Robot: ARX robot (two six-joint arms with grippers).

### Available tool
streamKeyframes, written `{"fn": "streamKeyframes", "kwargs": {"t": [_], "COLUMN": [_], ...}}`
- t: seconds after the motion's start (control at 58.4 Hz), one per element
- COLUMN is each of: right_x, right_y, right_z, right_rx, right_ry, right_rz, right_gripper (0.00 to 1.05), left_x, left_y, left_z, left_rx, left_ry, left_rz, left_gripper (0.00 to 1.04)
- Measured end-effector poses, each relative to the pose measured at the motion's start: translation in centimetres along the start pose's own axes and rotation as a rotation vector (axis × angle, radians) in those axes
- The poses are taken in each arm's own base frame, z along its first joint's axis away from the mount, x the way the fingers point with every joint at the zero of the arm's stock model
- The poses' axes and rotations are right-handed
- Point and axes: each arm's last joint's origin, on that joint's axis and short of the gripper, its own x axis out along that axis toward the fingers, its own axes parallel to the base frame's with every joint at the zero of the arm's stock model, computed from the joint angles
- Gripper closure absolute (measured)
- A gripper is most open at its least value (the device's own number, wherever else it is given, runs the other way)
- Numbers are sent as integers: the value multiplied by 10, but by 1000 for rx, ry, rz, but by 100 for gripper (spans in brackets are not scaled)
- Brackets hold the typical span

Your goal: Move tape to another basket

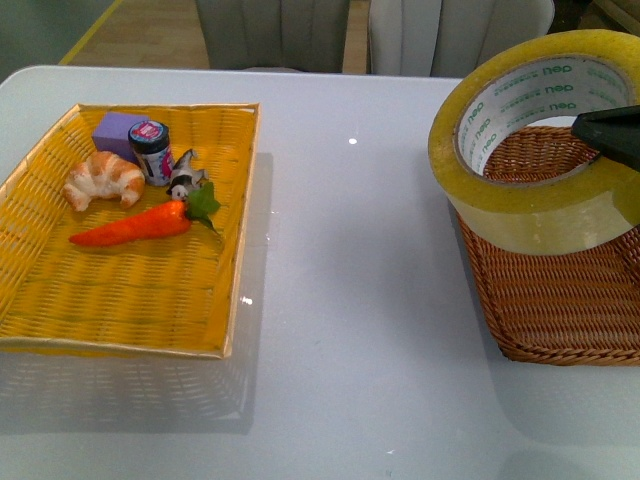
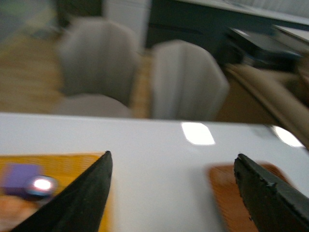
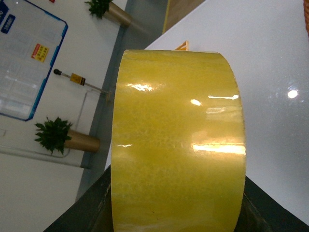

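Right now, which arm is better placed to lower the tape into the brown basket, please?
Right: the right gripper holds the tape over the brown basket; the left gripper hangs open, empty.

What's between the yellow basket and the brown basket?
Nothing. In the front view, only bare white table lies between the yellow basket and brown basket.

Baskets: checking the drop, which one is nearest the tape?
The dark brown basket on the right, partly hidden by the tape; the yellow basket sits far left.
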Motion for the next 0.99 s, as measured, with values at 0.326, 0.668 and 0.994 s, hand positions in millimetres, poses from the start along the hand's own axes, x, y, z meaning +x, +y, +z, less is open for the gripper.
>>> {"fn": "streamKeyframes", "kwargs": {"t": [0.326,0.668,0.994], "right_x": [-4,17,70], "right_y": [-14,-51,-125], "right_z": [9,41,86], "right_rx": [45,96,209], "right_ry": [-38,-83,-179], "right_rz": [-31,-99,-229], "right_gripper": [57,57,57], "left_x": [-48,-85,-106], "left_y": [57,87,107], "left_z": [-26,-40,-52], "left_rx": [69,78,78], "left_ry": [16,19,12], "left_rz": [3,9,17], "left_gripper": [104,103,103]}}
